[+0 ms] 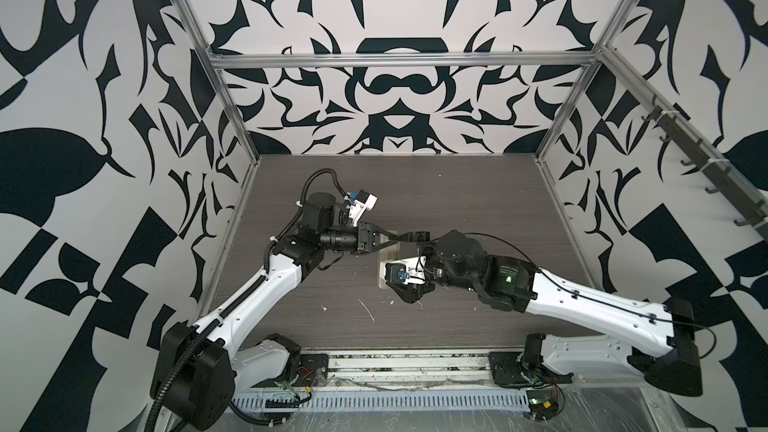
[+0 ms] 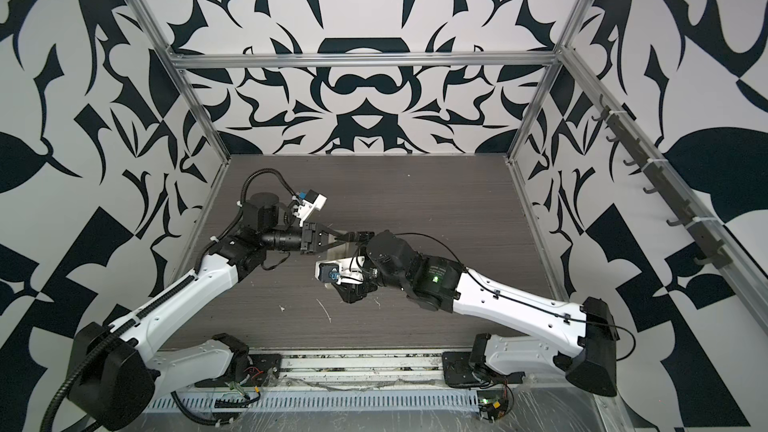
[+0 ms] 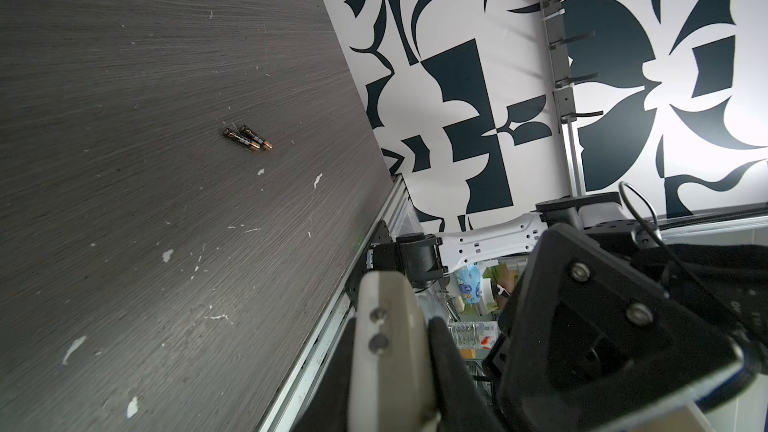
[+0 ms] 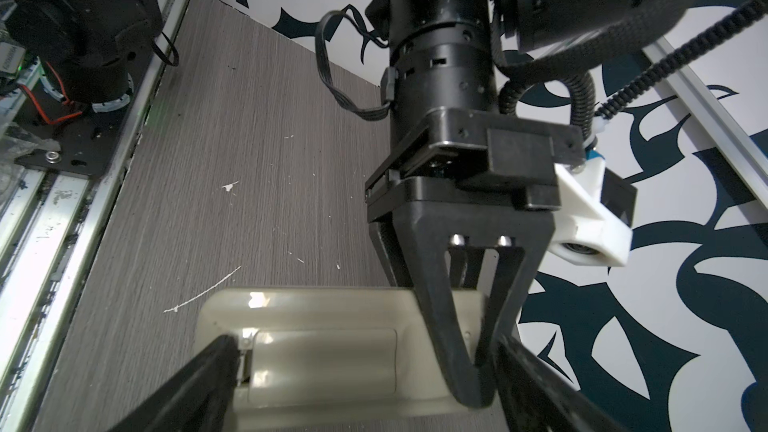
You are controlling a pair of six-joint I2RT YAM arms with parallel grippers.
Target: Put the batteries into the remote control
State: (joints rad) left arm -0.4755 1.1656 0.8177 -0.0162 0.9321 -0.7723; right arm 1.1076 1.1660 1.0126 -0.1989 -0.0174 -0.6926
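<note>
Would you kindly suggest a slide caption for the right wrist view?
Left end effector pinches one end of the remote control while the open right end effector straddles it.

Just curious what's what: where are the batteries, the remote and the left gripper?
batteries (image 3: 247,139), left wrist view, middle of the pair.
remote (image 4: 324,363), right wrist view, on its back.
left gripper (image 4: 473,390), right wrist view, between its fingertips.

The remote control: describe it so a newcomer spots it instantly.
Look at the middle of the dark wood-grain table. The remote control is there, one end pinched by the left pincer. It is the only pale flat slab, back side up.
</note>
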